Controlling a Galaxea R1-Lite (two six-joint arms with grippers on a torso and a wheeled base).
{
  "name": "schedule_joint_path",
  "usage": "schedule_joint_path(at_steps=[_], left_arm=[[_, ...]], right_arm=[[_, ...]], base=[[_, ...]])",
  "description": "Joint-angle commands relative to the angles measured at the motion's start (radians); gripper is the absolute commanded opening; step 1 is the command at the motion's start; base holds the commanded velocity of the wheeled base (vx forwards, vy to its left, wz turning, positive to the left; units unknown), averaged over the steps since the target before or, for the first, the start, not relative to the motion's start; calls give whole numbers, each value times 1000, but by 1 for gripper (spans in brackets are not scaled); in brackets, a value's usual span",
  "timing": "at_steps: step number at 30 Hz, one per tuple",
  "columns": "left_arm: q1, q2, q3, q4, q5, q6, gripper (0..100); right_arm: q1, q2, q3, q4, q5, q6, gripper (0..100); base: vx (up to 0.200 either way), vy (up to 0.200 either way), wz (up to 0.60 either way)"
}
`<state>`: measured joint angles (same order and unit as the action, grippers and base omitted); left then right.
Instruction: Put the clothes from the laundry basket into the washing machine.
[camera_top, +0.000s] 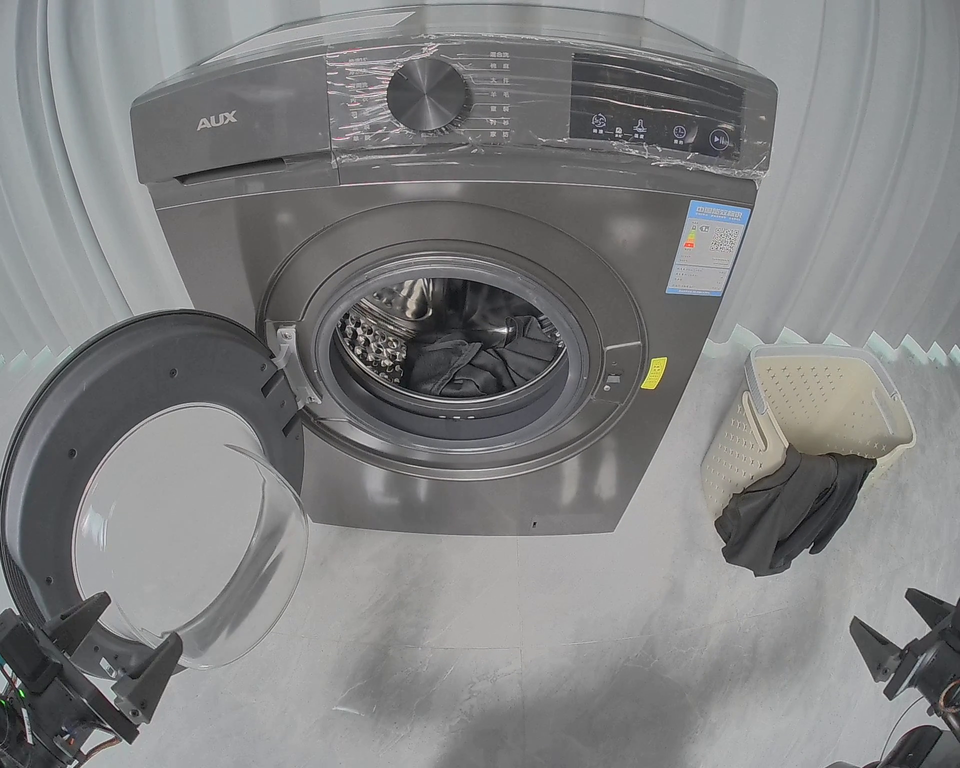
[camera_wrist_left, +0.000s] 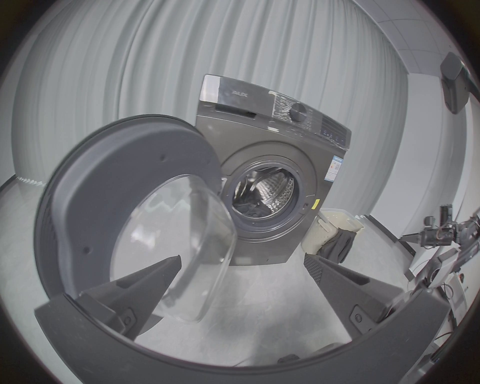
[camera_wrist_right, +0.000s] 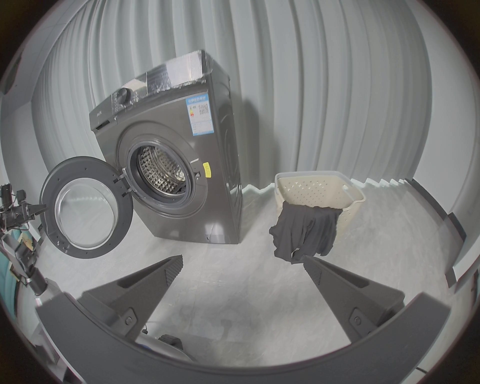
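Head view: dark garment (camera_top: 790, 510) draped over laundry basket (camera_top: 735, 455) rim.

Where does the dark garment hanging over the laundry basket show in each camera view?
Head view: dark garment drapes over the laundry basket's front rim, right of the washing machine.
Left wrist view: garment on the basket, past the machine's side opposite the open door.
Right wrist view: garment hanging down the basket's near wall, beside the machine.
Shared landmark: yellow sticker on the machine's front.
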<state>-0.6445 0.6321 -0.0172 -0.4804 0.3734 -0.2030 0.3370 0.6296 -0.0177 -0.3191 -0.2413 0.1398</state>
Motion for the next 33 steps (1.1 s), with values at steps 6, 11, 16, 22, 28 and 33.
schedule_joint_path(at_steps=[6,11,16,22,28,33], left_arm=[[355,-531,13,424,-183,5,100],[401,-545,13,425,-218,40,100],[523,-545,13,427,-214,109,100],[655,-575,13,427,-249,188,100],[646,-624,3,447,-332,220,100],[641,-626,6,507,-406,203,100]], right_arm=[[-346,-622,-30,379,231,-106,100],[-345,-622,-1,371,223,-123,100],[-342,-625,2,357,231,-128,100],[-340,-625,4,354,234,-126,100],[-342,-625,4,354,234,-126,100],[-342,-625,4,353,232,-128,100]], base=[[0,0,0],[0,0,0],[0,-80,0],[0,-200,0],[0,-33,0],[0,0,0]])
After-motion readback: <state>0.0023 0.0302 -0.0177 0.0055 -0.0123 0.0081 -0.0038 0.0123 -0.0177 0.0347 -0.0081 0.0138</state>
